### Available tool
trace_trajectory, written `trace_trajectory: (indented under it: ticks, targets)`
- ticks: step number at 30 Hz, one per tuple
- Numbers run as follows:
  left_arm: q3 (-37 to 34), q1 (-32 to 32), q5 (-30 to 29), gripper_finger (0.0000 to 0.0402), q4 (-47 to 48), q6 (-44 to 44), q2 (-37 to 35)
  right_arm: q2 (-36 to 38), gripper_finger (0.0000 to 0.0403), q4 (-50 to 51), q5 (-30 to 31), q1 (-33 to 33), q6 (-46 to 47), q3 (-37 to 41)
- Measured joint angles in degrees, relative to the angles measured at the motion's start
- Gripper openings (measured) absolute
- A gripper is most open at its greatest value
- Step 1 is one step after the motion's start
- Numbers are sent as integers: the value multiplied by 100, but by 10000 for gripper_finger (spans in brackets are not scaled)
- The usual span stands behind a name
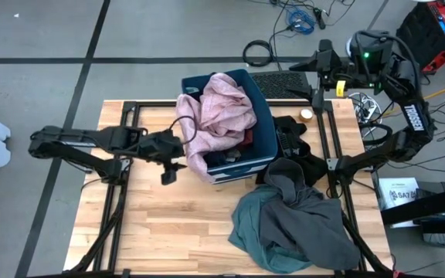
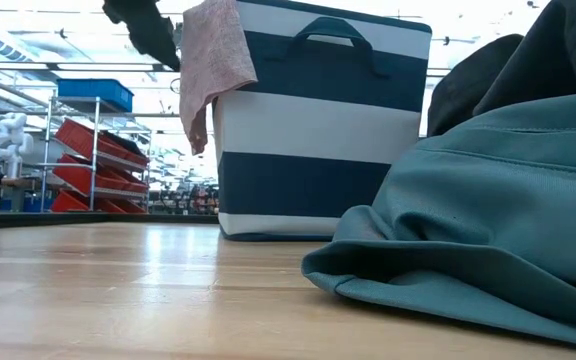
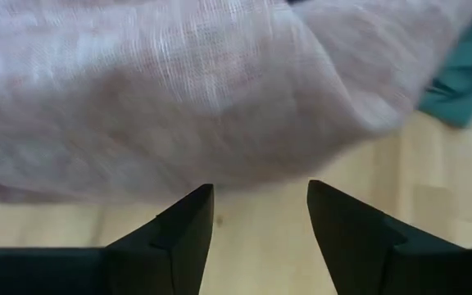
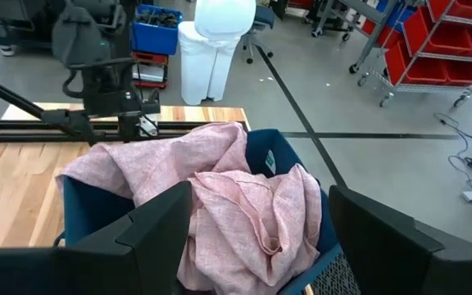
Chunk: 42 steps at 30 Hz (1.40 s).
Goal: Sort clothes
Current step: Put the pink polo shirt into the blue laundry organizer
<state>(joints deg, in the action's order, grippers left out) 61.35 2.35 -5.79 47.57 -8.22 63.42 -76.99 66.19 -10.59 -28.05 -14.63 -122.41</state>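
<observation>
On the table's right front quarter, a large heap of grey-green and dark grey soft garments (image 1: 296,220), spilling toward the front edge and liable to slide off if dragged. Behind it, a tall navy-and-white striped fabric bin (image 1: 255,150), overfilled by a large dusty-pink woven garment (image 1: 216,112), draped over the rim; could snag and tip the bin. Open wood at left front. Left gripper (image 3: 260,215) open, empty, just beside that drape. Right gripper (image 4: 260,238) wide, empty, high up, just off the bin's back right corner.

Striped navy bin (image 1: 261,147) (on table (image 1: 161,232))
</observation>
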Motion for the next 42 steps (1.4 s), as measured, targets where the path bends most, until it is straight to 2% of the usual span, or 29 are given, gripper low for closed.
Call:
trace_trajectory:
  ticks: [9, 15, 21, 24, 26, 29, 30, 35, 42]
  targets:
    - [-585, 1018, -2141, 207, -511, -2, 70, -185, 274, 4, 8, 0, -74, 0]
    - [-836, 1248, -2470, 207, -1159, 0, 129, -205, 274, 4, 7, 0, -88, 0]
    - [-838, 1253, -3570, 201, -1639, 106, 247, -205, 274, 4, 7, 2, -29, 0]
    - [-838, 1242, -3716, 164, -1938, 271, 246, -205, 274, 4, 9, 1, 30, 0]
    - [-838, 1242, -3715, 117, -2039, 369, 245, -205, 274, 4, 9, 1, 34, 0]
    - [-838, 1251, -3715, 26, -2057, 591, 245, -205, 274, 4, 9, 0, 37, 0]
    - [-838, 1258, -3736, 15, -2061, 679, 245, -205, 274, 4, 9, 0, 41, 0]
    - [-582, 1343, -3972, 5, -1704, 797, 212, -207, 274, 4, 10, 2, 47, 0]
    - [-19, 1629, -4749, 3, -1439, 1338, -65, -207, 274, 0, 11, 2, 47, 0]
